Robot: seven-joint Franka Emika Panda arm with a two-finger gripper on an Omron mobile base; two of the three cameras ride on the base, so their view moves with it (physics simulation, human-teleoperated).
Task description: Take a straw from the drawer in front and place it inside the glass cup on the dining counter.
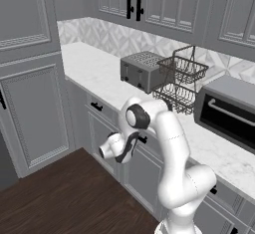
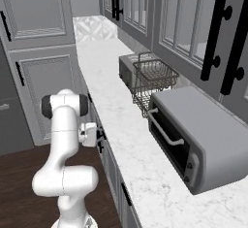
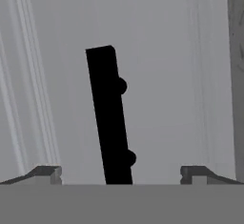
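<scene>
Facing the closed drawer (image 3: 157,99), the gripper (image 3: 119,173) holds its fingers apart on either side of the black bar handle (image 3: 109,118).

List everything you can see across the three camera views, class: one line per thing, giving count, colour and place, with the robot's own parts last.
Toaster: one, silver-grey, on the counter by the wall.
Wire basket rack: one, dark, two tiers, beside the toaster.
Toaster oven: one, grey, next to the rack.
Counter: one, white marble-look, along the wall.
Drawer: one, grey panelled front, closed, facing the hand.
Drawer handle: one, black bar, between the fingertips' line.
Upper cabinets: grey, black handles, above the counter.
Floor: dark wood.
Gripper: one, dark tips, open, close to the handle.
Arm: one, white.
</scene>
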